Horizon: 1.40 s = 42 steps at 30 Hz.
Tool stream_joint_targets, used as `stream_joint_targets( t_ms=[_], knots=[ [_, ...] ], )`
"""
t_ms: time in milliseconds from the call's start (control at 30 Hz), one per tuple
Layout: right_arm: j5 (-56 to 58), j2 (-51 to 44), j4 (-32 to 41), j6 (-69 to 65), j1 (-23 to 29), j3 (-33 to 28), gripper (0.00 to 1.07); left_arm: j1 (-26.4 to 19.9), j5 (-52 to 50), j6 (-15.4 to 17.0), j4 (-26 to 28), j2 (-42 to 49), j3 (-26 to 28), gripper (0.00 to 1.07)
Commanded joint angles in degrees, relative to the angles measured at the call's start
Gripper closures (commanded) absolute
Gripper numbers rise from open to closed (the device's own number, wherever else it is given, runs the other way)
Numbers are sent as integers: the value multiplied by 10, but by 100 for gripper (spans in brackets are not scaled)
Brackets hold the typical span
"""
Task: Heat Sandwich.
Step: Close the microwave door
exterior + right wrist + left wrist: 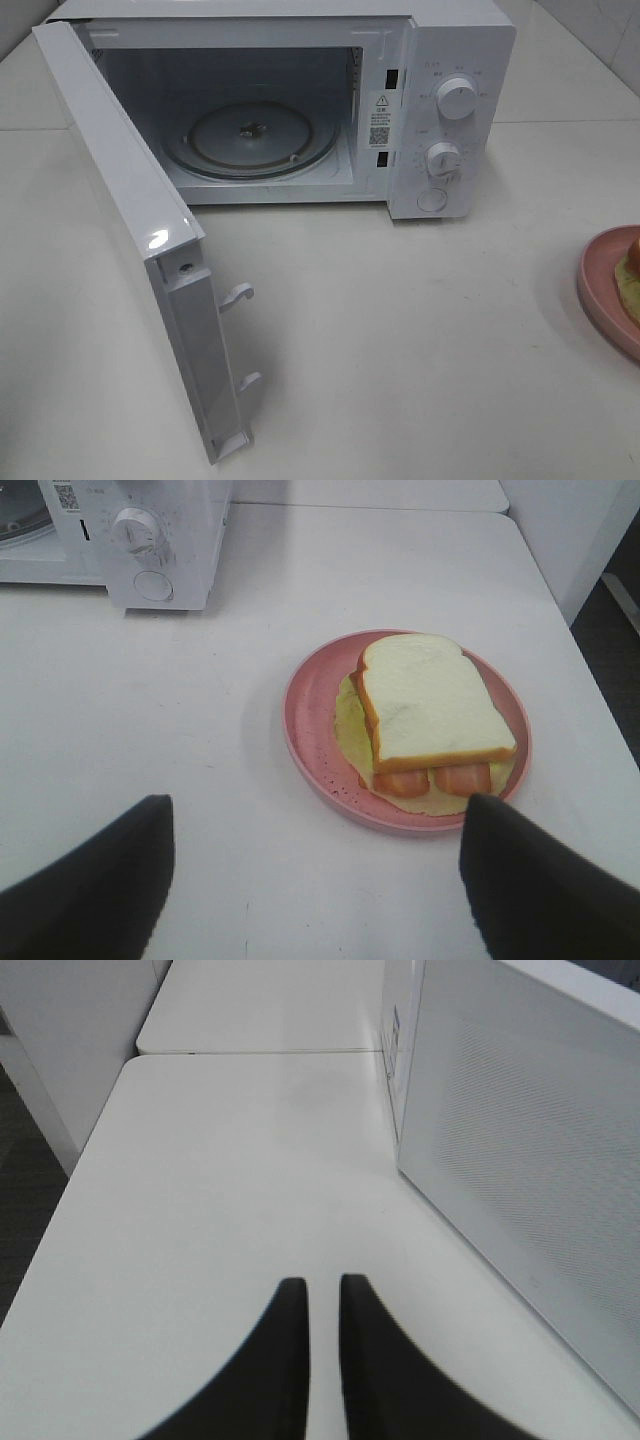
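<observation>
White surface (400, 340) carries an open white microwave (455, 110); right tool (315, 880), spread, should straddle the pink plate (305, 730) under the white-bread sandwich (430, 700). Left tool (322, 1360): nearly pressed together, empty.

My table (420, 330) looks like a smooth, matt white laminate. The microwave (455, 60) has a glossy white shell, seemingly painted metal, and its open door (120, 180) throws back a bright glint. The turntable (250, 135) inside looks like clear glass. From my left wrist, the door's outer face shows a fine dotted texture. My fingers (85, 885) are matt black. The pink plate (310, 730) is faintly speckled with a dull sheen. The sandwich (430, 695) bread looks soft and porous.
</observation>
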<state>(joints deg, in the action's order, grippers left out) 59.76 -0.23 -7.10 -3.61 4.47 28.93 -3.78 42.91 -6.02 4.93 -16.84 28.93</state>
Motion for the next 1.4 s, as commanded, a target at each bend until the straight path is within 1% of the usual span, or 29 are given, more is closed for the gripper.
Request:
stream_joint_targets(
  t_ms=[33,100,133,167,200,233,267,333,367,400,433,533,567,633,667,733,833,933,967,1033,1100,1133,1167,1233,1267,1300,1333,1400],
  knots=[
    [-2,-14,3,6,-5,-1,31,-2,-41,0,-15,-22,-21,106],
    [-2,-14,3,6,-5,-1,31,-2,-74,0,-18,-38,-43,106],
    [-2,-14,3,6,-5,-1,31,-2,-118,-6,-17,-53,-69,106],
    [-2,-14,3,6,-5,-1,31,-2,-146,-13,-17,-60,-81,106],
    [-2,-14,3,6,-5,-1,31,-2,-146,-13,-17,-60,-81,106],
    [-2,-14,3,6,-5,-1,31,-2,-175,-23,-17,-65,-92,106],
    [-2,-14,3,6,-5,-1,31,-2,-231,-41,-17,-74,-115,106],
    [-2,-14,3,6,-5,-1,31,-2,-293,-62,-15,-84,-141,106],
    [-2,-14,3,6,-5,-1,31,-2,-293,-62,-15,-84,-141,106],
    [-2,-14,3,6,-5,-1,31,-2,-317,-69,-16,-90,-154,106],
    [-2,-14,3,6,-5,-1,31,-2,-372,-76,-16,-101,-172,106],
    [-2,-14,3,6,-5,-1,31,-1,-421,-74,-13,-117,-182,106],
    [-2,-14,3,6,-5,-1,31,-1,-454,-71,-10,-137,-183,106],
    [-2,-14,3,6,-5,-1,31,-1,-488,-69,-9,-161,-183,106],
    [-2,-14,3,6,-5,-1,31,-1,-488,-69,-9,-161,-183,106],
    [-2,-14,3,6,-5,-1,31,-1,-529,-69,-10,-199,-183,106],
    [-2,-14,3,6,-5,-1,31,-1,-549,-68,-10,-225,-183,106],
    [-2,-14,3,6,-5,-1,31,-1,-583,-67,-18,-278,-183,106],
    [-2,-14,3,6,-5,-1,31,-1,-583,-67,-18,-278,-183,106],
    [-2,-14,3,6,-5,-1,31,-1,-625,-55,-30,-309,-183,106],
    [-2,-14,3,6,-5,-1,31,3,-646,-34,-36,-325,-182,106],
    [-2,-14,3,6,-5,-1,31,3,-646,-34,-36,-325,-182,106],
    [-2,-14,3,6,-5,-1,31,16,-665,-16,-49,-343,-182,106],
    [-2,-14,3,6,-5,-1,31,37,-674,-9,-69,-364,-182,106],
    [-2,-14,3,6,-5,-1,31,47,-678,-9,-80,-374,-182,106],
    [-2,-14,3,6,-5,-1,31,47,-678,-9,-80,-374,-182,106],
    [-2,-14,3,6,-5,-1,31,69,-690,-9,-97,-395,-182,106],
    [-2,-14,3,6,-5,-1,31,93,-709,-7,-100,-418,-179,106]
  ],
)
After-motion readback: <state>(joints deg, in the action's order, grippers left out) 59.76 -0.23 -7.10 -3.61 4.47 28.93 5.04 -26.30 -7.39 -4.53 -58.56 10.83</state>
